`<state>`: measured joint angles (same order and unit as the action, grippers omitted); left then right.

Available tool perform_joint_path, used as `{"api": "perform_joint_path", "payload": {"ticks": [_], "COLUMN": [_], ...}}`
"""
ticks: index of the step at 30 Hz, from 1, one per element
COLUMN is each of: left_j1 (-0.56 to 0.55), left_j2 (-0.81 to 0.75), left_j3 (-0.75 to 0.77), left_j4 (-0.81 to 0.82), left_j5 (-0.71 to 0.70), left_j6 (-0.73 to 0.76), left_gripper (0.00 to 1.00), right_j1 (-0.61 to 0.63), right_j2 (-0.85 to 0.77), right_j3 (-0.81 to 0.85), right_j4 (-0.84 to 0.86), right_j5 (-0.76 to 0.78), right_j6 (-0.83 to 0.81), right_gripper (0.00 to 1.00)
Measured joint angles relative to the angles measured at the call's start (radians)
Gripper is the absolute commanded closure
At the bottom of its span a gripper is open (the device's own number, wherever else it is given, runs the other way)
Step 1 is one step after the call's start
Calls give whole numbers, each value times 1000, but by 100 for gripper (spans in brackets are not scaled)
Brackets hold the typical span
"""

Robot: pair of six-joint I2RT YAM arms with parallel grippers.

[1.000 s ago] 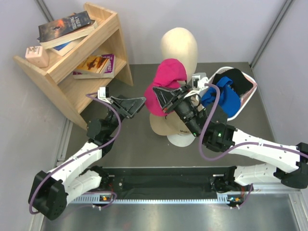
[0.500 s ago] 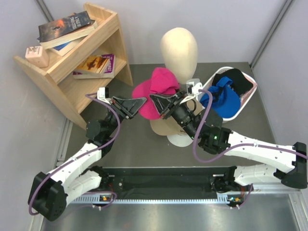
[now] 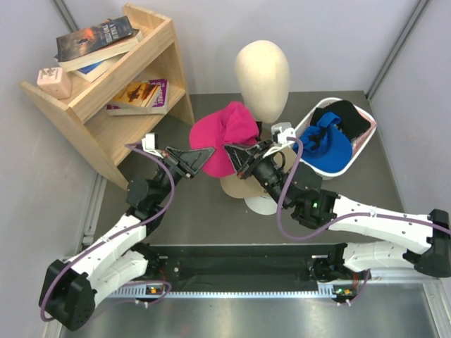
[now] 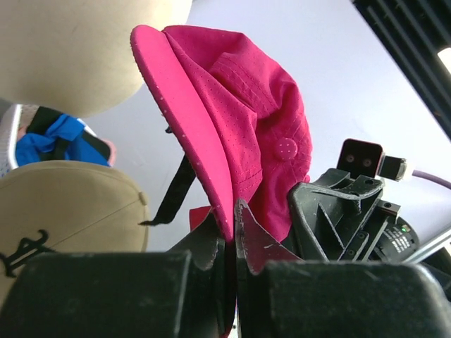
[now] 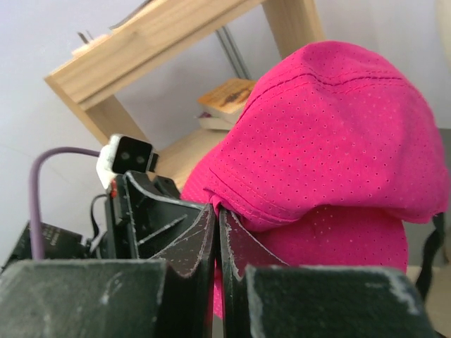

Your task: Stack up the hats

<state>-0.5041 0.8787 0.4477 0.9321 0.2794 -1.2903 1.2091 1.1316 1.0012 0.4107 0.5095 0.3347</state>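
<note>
Where left hand (image 3: 205,156) faces right hand (image 3: 230,151), magenta cap (image 3: 227,129) pinched between

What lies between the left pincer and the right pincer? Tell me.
The magenta cap, gripped by the left pincer at its brim and the right pincer at another edge; the top view shows it.

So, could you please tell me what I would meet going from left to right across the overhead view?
Wooden shelf → pink cap → white basket. The things that overlap the pink cap are left out.
</note>
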Motion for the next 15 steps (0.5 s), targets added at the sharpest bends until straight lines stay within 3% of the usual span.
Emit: {"api": "perform_joint_path", "payload": {"ticks": [10, 15], "left_j1": [0, -1], "left_j2": [-34, 46], "left_j3": [-11, 8], "left_j4": [-123, -129], "left_j5": [6, 64], "left_j6": [94, 109], "left_gripper": [100, 100], "right_j1": [0, 0], "right_j2": [-143, -198], "right_j3": [-109, -112], "right_j4": [-61, -132], "right_j5": [169, 261], "right_j6": [-22, -47], "right_gripper": [100, 100]}}
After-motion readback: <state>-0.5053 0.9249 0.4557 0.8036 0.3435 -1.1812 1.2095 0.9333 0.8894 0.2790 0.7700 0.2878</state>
